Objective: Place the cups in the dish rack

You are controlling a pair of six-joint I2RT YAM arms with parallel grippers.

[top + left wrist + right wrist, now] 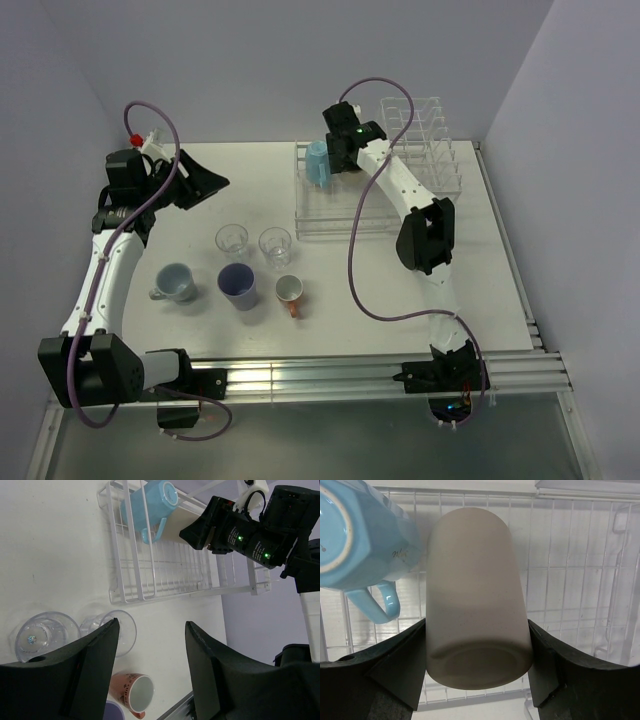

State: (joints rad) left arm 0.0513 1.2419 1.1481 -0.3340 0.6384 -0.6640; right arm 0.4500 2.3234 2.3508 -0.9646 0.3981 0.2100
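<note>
tan cup (pixel 477 595) gripped inside right claw (pixel 477 652) over dish rack (pixel 570 555); left claw (pixel 152 630) gapes.

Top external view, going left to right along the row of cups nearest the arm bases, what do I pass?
Pale grey-blue ceramic mug → purple round cup → small orange-handled mug with white inside.

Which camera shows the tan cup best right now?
Right wrist: the tan cup fills the frame between the fingers. Left wrist shows only a sliver beside the light blue mug; in top external it is hidden.
</note>
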